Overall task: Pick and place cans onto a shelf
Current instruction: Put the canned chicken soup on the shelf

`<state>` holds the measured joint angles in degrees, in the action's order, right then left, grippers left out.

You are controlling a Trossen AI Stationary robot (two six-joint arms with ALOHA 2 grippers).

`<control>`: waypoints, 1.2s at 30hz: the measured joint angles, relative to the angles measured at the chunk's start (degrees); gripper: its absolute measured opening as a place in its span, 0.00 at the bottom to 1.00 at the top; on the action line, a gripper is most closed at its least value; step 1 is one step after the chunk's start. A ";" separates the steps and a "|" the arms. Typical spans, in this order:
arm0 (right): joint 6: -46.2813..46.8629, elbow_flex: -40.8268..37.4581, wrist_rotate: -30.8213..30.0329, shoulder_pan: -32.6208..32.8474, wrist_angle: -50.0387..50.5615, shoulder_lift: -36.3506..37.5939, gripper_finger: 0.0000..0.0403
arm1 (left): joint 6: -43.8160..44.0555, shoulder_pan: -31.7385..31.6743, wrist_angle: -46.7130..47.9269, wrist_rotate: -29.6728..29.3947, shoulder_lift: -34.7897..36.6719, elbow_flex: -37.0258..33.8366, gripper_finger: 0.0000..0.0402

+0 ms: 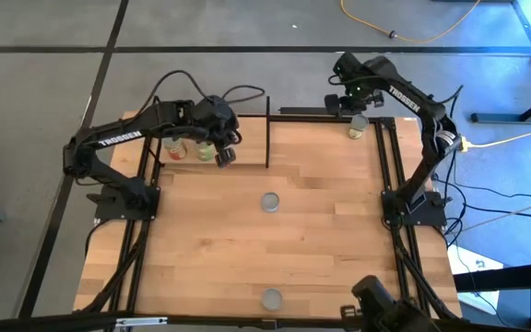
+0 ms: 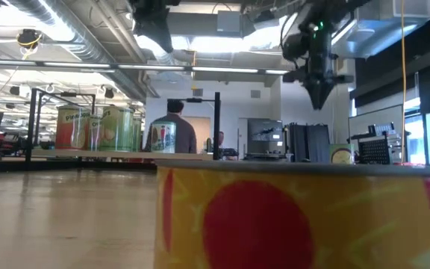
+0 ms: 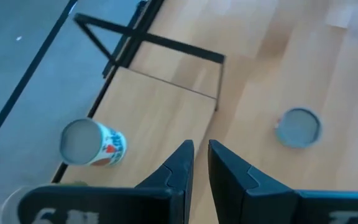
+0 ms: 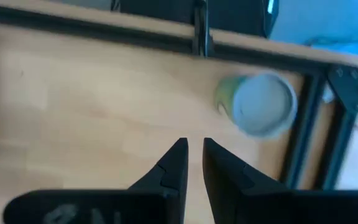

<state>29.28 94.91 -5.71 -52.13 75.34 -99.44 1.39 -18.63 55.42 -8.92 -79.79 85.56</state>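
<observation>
My right gripper (image 4: 191, 152) hangs empty with its fingers nearly together above the table's far right corner, a green-sided can (image 4: 258, 104) standing just beside it near the black frame. My left gripper (image 3: 200, 158), also nearly closed and empty, hovers over the shelf (image 1: 267, 138), where cans (image 1: 206, 150) stand on the board.

This is looking like a robotics lab in an open office hall. Above the wooden table (image 1: 275, 240), bare ventilation ducts (image 2: 66, 30) and strip lights are running along the ceiling. Behind the table a person (image 2: 174, 131) is sitting near desks with monitors (image 2: 263, 138). Beside the table, cables (image 1: 413, 32) are lying on the grey floor.
</observation>
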 joint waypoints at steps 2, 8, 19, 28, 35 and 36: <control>-2.02 -3.24 0.20 -0.62 -4.93 0.00 0.13 | 0.00 -1.05 0.00 -0.04 0.00 0.00 0.10; -3.83 -10.85 -0.45 -1.56 -11.71 0.00 0.13 | -0.02 -3.56 0.67 0.01 0.00 0.00 0.10; -3.89 -17.61 -5.12 -1.71 -12.86 -0.02 0.13 | -0.46 -5.55 0.79 -0.01 -0.02 0.00 0.10; -4.01 -17.61 -7.61 -2.00 -13.82 -0.02 0.13 | -0.50 -5.75 0.76 0.01 -0.02 0.00 0.10; -3.33 -17.61 -6.74 -3.83 -13.95 -0.02 0.13 | -0.50 -5.75 0.74 0.01 -0.04 -0.02 0.10; -2.91 -17.61 -6.71 -4.02 -13.97 -0.02 0.13 | -0.51 -5.75 0.74 0.01 -0.04 -0.02 0.10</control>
<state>26.37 77.30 -12.43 -56.15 61.37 -99.46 0.88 -24.38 56.16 -8.91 -79.83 85.54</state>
